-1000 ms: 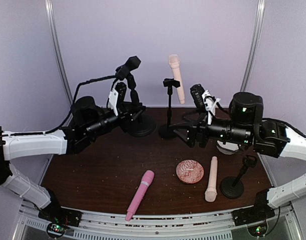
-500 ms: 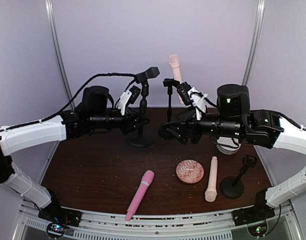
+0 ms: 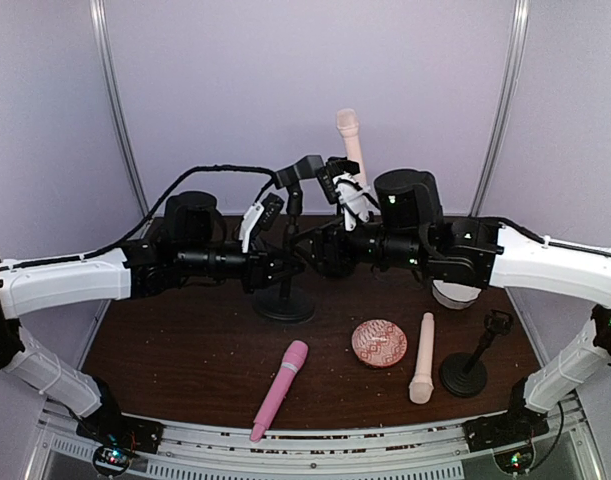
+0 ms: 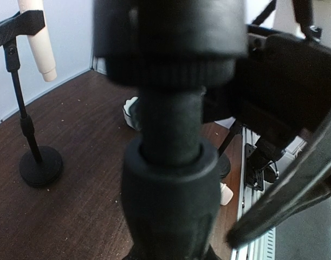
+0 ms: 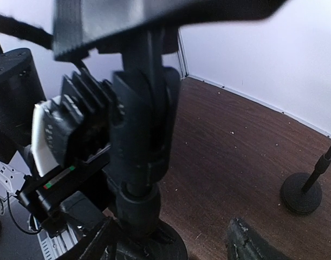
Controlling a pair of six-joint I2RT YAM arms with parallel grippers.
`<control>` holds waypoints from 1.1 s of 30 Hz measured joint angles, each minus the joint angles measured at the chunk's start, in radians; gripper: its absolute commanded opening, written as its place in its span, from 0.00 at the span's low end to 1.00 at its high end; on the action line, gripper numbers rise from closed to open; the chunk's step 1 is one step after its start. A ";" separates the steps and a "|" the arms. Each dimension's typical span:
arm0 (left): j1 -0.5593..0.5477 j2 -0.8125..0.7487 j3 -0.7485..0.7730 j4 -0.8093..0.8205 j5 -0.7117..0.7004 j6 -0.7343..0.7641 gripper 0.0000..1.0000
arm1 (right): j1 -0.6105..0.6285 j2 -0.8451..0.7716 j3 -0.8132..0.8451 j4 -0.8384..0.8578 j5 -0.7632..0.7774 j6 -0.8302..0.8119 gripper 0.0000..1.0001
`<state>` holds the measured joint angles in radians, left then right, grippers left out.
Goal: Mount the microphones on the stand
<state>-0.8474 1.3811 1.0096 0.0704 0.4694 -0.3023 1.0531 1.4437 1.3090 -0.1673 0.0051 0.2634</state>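
Note:
My left gripper [image 3: 281, 268] is shut on the pole of a black stand [image 3: 286, 300] that stands upright at mid table, its empty clip [image 3: 307, 166] on top. The pole [image 4: 170, 135] fills the left wrist view. My right gripper [image 3: 315, 243] is open right beside the same pole [image 5: 141, 141], which sits close to one fingertip [image 5: 100, 244]. One peach microphone [image 3: 350, 140] is clipped in the back stand [image 4: 27, 124]. A second peach microphone [image 3: 422, 357] and the pink microphone [image 3: 280, 388] lie on the table near the front.
A third black stand [image 3: 468, 365] with an empty clip stands at the front right. A round patterned pink dish [image 3: 379, 343] lies beside the peach microphone. A white round object [image 3: 455, 295] sits under the right arm. Walls enclose the back and sides.
My left gripper brought the tilted stand upright and carried it right and forward. My right arm swung left until its open gripper reached the stand's pole.

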 measured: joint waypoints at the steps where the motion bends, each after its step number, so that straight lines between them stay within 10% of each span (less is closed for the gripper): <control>1: -0.001 -0.006 -0.003 0.011 0.004 -0.003 0.00 | 0.000 0.016 0.006 0.008 0.000 0.008 0.69; 23: -0.026 -0.012 -0.016 0.034 0.010 -0.010 0.00 | -0.007 0.057 0.012 0.126 -0.082 0.070 0.41; 27: -0.026 -0.012 -0.017 0.033 0.006 -0.006 0.00 | -0.011 0.060 0.012 0.134 -0.103 0.079 0.23; 33: -0.027 -0.012 -0.023 0.044 -0.011 0.011 0.37 | -0.024 0.060 0.011 0.142 -0.140 0.089 0.06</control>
<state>-0.8745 1.3689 0.9871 0.1146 0.4583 -0.2916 1.0294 1.5040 1.3197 -0.0250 -0.1349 0.3519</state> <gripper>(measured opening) 0.249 0.209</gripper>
